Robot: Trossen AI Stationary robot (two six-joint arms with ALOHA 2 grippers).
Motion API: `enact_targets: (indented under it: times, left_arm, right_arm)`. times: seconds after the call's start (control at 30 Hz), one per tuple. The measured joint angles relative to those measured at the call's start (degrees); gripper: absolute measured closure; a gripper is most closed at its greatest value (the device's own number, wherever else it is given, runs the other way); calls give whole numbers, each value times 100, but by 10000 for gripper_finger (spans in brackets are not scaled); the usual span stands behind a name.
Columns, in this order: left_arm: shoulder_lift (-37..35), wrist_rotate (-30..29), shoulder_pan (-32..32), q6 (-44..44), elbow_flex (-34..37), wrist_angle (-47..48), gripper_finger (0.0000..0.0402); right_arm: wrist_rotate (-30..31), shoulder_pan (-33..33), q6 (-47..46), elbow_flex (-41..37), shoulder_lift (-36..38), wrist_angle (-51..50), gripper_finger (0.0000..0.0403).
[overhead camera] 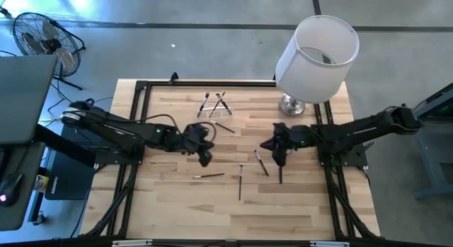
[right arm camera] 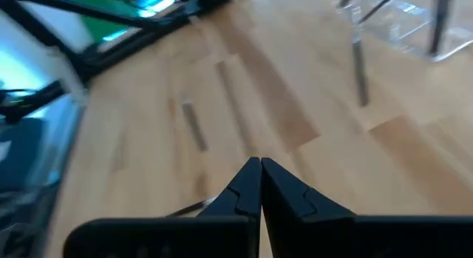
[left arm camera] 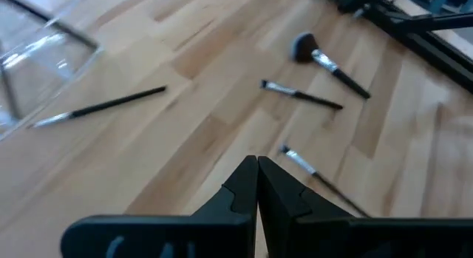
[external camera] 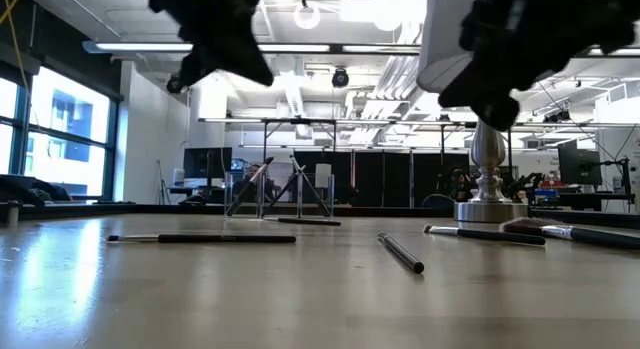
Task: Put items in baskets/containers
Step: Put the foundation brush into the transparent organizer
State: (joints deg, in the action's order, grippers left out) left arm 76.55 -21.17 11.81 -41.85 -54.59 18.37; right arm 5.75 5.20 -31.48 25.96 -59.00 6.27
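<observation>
Right jaws pressed together on nothing, above the bench right of centre. Nearest makeup brush just beside them toward centre (long axis slanting toward the front edge). Left jaws also closed, empty. Clear holder by the back edge.

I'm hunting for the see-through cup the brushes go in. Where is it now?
In the high view, the small clear plastic holder stands near the table's far edge, left of the white lampshade's silver base, with brushes leaning in it and a dark slim brush lying beside it.
</observation>
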Motion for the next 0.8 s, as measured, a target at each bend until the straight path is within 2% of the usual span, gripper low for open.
enact_targets:
  times: [0.23, 0.5, 0.8]
  left_arm:
    - [770, 427, 25, 162, -786, 226, 396]
    - [1067, 568, 25, 320, -970, 256, 396]
    - [1071, 549, 18, 1387, -970, 269, 396]
  right_arm:
    - [31, 352, -453, -548, 521, 267, 401]
    - [142, 462, -750, -580, 463, 277, 401]
    - [1093, 1123, -1621, -562, 217, 103, 402]
